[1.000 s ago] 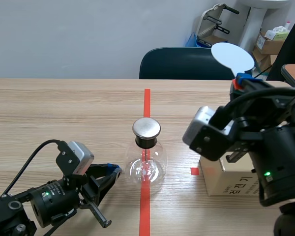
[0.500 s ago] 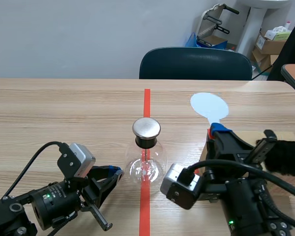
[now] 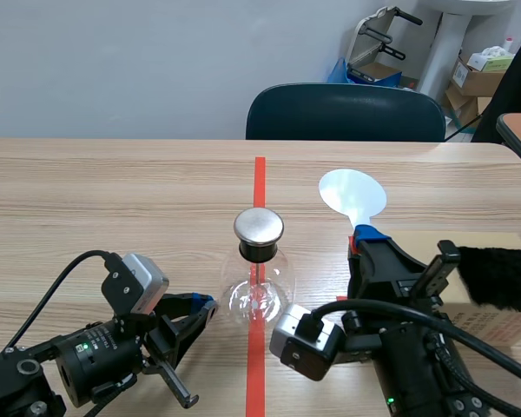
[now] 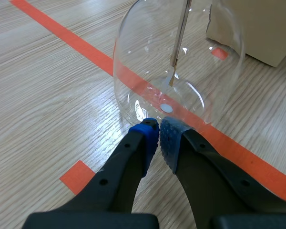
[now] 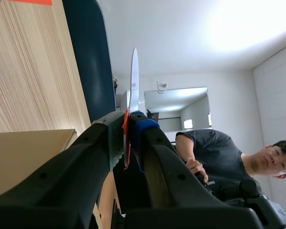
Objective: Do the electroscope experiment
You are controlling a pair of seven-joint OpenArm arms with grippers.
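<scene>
Presently we record the electroscope [image 3: 259, 282] standing upright on the counter [image 3: 113, 200], on the orange-red tape line towards the robot's side. It is a clear glass flask closed by a black stopper [image 3: 259, 252] and topped by a flat round metal cap [image 3: 259, 226].

The left claw [image 3: 204, 304] lies low beside the flask, fingers together on nothing. The right claw [image 3: 363, 236] is clamped on the stem of a round paddle [image 3: 352, 193]. Its pale disc stands up on the right arm's side of the metal cap, apart from it. A dark chair [image 3: 343, 111] stands behind the counter.

From the left wrist view we note a thin rod [image 4: 180, 43] hanging inside the flask and a cardboard box [image 4: 257, 28] beyond the glass. The blue pad tips sit just at the flask's foot; contact cannot be confirmed.

From the right wrist view we note the paddle edge-on, its orange stem pinched between the pads. Beyond is a person [image 5: 214, 162] in a dark shirt, whom the scene view does not show.
</scene>
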